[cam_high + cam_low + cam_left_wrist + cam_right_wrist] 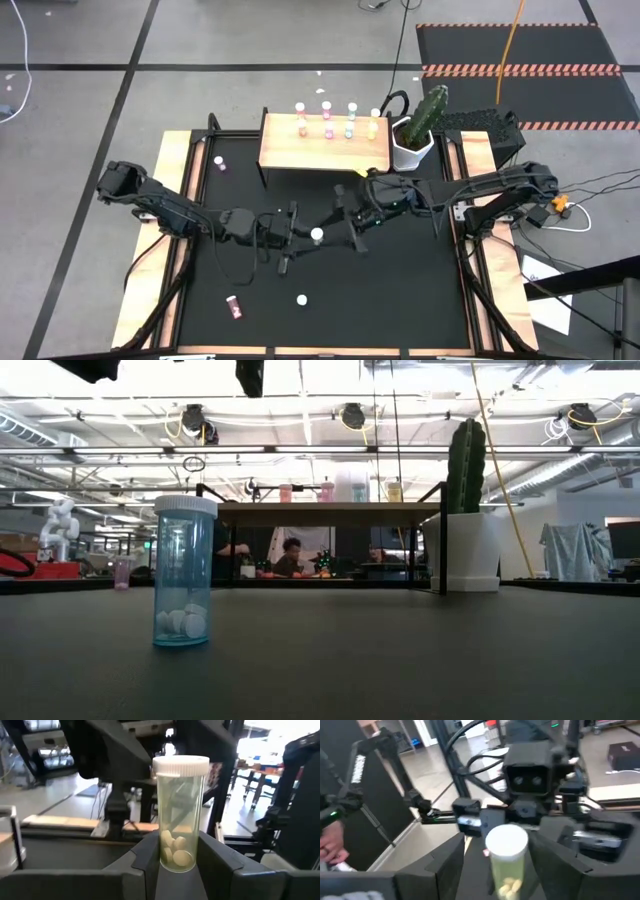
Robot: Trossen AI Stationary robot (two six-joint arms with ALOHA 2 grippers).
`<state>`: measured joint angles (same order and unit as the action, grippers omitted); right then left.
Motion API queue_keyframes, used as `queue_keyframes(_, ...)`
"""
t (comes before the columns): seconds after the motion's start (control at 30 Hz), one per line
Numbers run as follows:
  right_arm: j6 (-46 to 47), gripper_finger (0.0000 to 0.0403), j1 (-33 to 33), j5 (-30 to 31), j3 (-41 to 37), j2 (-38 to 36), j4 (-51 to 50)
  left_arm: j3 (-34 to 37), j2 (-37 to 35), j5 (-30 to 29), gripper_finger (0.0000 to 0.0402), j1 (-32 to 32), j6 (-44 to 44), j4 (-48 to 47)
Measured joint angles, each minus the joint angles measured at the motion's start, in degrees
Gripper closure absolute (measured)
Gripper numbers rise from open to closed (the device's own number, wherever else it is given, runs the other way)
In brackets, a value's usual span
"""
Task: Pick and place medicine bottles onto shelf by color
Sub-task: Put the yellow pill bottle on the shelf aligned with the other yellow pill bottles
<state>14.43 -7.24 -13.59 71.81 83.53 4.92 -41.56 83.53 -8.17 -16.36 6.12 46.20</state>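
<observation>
A yellow-olive medicine bottle (179,815) with a white cap stands upright in the air over the middle of the table, with my left gripper (300,236) shut on it. My right gripper (340,228) faces it from the right and is open. Its fingers stand on either side of the same bottle (506,855), and a gap shows. The light-wood shelf (325,150) at the far edge carries several pink, teal and yellow bottles along its far side. A teal bottle (183,572) stands on the table near the front. A pink one (233,307) lies on its side. My left gripper pinches the bottle's lower body (176,856) between its two fingers (142,865). The fingers come level from the table's left. The bottle stands upright with its cap up, lifted clear of the table.
A white pot with a green cactus (417,130) stands right of the shelf. Another white-capped bottle (218,161) stands on the black mat left of the shelf. People sit in the room beyond the table's far edge.
</observation>
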Motion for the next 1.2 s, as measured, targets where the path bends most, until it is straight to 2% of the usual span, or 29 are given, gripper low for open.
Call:
queue_keyframes(0.2, -0.21, 0.0202, 1.70, -0.67, -0.06, 0.32, -4.63, 0.02, 0.02, -0.91, 0.0284, 0.59, 0.66, -3.05)
queue_keyframes(0.4, -0.74, 0.0206, 2.01, -1.83, -0.07, 0.25, -4.78, 0.02, 0.04, -0.91, 0.0284, 1.05, 0.44, -3.74)
queue_keyframes(1.03, -3.07, 0.0286, 3.12, -1.91, -1.77, 0.26, -6.35, 0.07, 0.04, -0.93, 0.0284, 1.66, 1.37, -6.26)
queue_keyframes(1.2, -3.12, 0.0287, 3.12, -1.64, -1.81, 0.26, -6.00, 0.07, 0.04, -0.91, 0.0284, 1.66, 1.82, -6.48)
